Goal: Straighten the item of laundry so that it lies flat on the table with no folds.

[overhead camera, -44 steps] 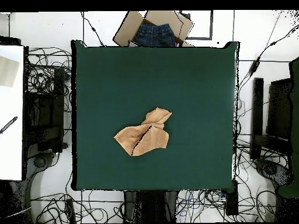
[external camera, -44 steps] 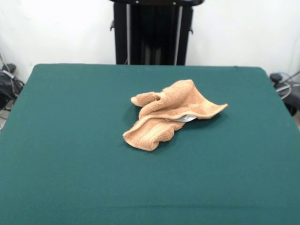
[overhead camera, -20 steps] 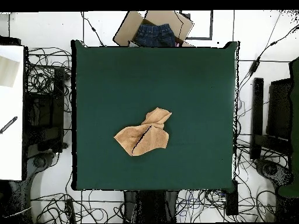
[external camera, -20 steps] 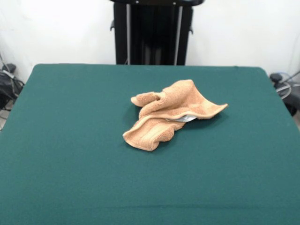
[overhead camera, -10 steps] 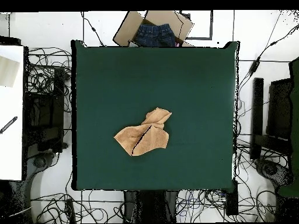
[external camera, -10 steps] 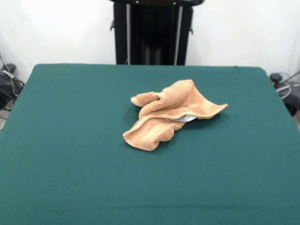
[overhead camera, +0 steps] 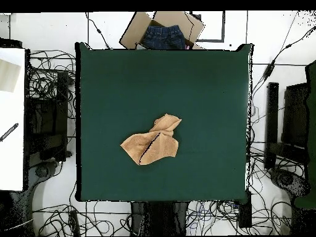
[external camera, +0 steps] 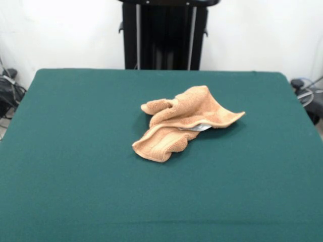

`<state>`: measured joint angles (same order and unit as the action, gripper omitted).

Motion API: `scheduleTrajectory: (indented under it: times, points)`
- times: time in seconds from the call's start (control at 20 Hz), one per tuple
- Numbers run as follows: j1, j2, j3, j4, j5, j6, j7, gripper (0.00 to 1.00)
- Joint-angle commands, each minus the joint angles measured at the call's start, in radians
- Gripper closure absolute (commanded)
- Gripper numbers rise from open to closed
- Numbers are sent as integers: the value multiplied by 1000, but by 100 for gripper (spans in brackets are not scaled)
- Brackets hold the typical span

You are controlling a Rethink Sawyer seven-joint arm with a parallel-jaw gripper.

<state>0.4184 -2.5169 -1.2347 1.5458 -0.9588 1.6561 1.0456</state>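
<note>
— Item count? Position?
— One towel [external camera: 182,124] [overhead camera: 152,146], crumpled, near middle of counter [external camera: 75,151] [overhead camera: 203,92]. Overhead: long axis diagonal, lower left to upper right.
— Claw?
— Out of both views; state unknown.

1. The counter [external camera: 75,166] [overhead camera: 203,86] is a large rectangle topped with dark green felt-like cloth.
2. The only thing on it is a tan terry-cloth towel [external camera: 184,123] [overhead camera: 152,147], near the counter's middle.
3. The towel is crumpled, with raised folds and one layer doubled over another.
4. A woven band runs along the towel's near edge in the front view, and a white tag [external camera: 200,128] peeks from beneath a fold.
</note>
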Motion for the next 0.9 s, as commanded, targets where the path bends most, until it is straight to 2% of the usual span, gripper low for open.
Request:
scheduleTrajectory:
  times: [0.05, 0.5, 0.9]
  points:
    - [67, -70, -254, 195, -116, -91, 14, 0]
    - [151, -104, -336, 190, -187, -154, 59, 0]
    - [184, -137, -377, 190, -223, -190, 100, 0]
